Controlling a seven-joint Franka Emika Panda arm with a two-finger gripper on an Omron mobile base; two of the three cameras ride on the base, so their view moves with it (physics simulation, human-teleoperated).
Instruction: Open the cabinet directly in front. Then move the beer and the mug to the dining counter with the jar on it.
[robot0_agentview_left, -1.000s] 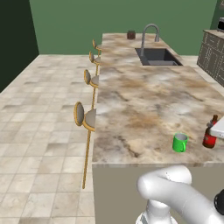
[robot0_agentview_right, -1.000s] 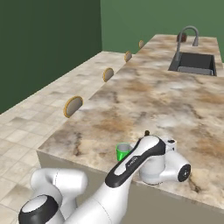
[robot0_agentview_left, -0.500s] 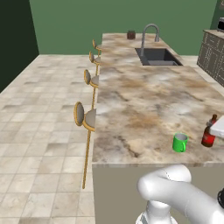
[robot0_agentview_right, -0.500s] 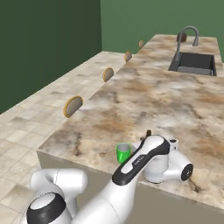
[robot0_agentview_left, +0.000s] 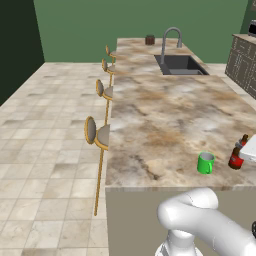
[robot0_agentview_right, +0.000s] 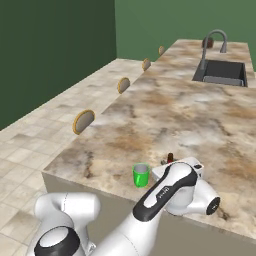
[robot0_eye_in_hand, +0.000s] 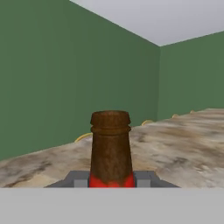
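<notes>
Your pincer (robot0_eye_in_hand: 111, 180) is closed on the beer (robot0_agentview_left: 236, 156) at its red neck band, with the bottle standing on or just above the near end of the kitchen island (robot0_agentview_left: 165, 115), near the mug (robot0_agentview_left: 205, 163); contact with the marble top is hard to judge. If you let go while it hangs tilted or short of the surface, it could topple into the mug.

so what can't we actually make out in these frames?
- Beer: partly hidden by the hand in the left base view; the arm hides all but its top in the right base view.
- Beer label: cut off at the bottom of the hand view.
- Jar: too small for detail.
</notes>
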